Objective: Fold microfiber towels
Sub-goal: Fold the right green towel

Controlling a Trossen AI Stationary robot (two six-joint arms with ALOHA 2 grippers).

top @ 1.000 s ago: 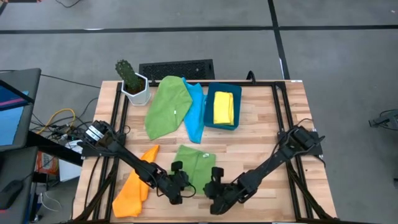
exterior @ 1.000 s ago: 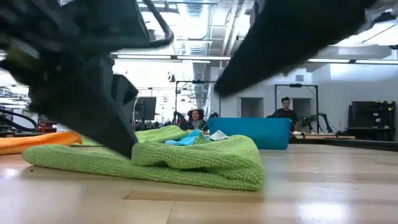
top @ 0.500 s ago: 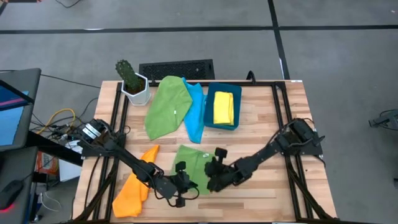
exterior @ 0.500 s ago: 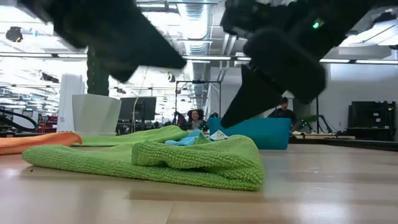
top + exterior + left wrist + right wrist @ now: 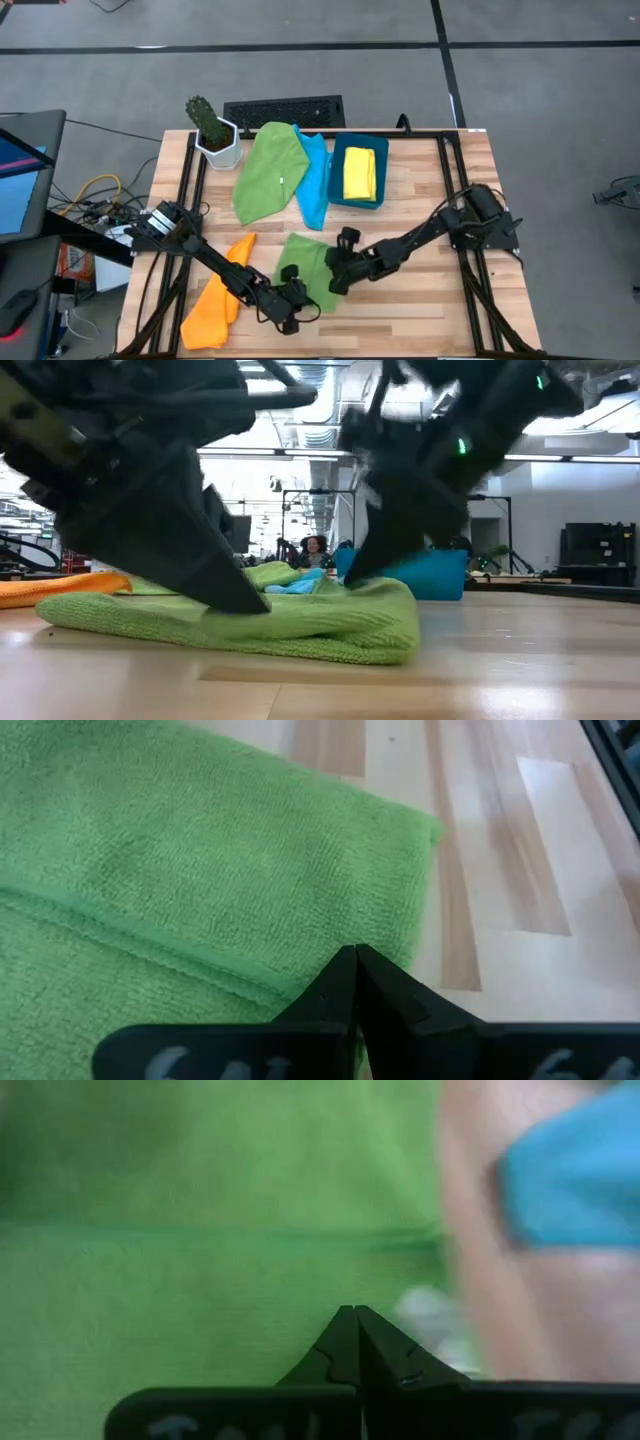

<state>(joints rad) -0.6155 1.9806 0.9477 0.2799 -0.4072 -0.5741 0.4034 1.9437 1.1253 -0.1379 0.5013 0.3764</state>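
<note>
A small folded green towel (image 5: 308, 268) lies on the counter (image 5: 420, 200) near its near edge, between the two arms. The left gripper (image 5: 291, 311) is pressed together and rested on the towel's near edge; the right gripper (image 5: 335, 280) is likewise closed, with nothing pinched, and set on the towel's right side. The cloth is judged soft, light and limp, likely to sag and slide on the wood, so it is best taken at a corner or hemmed edge.
</note>
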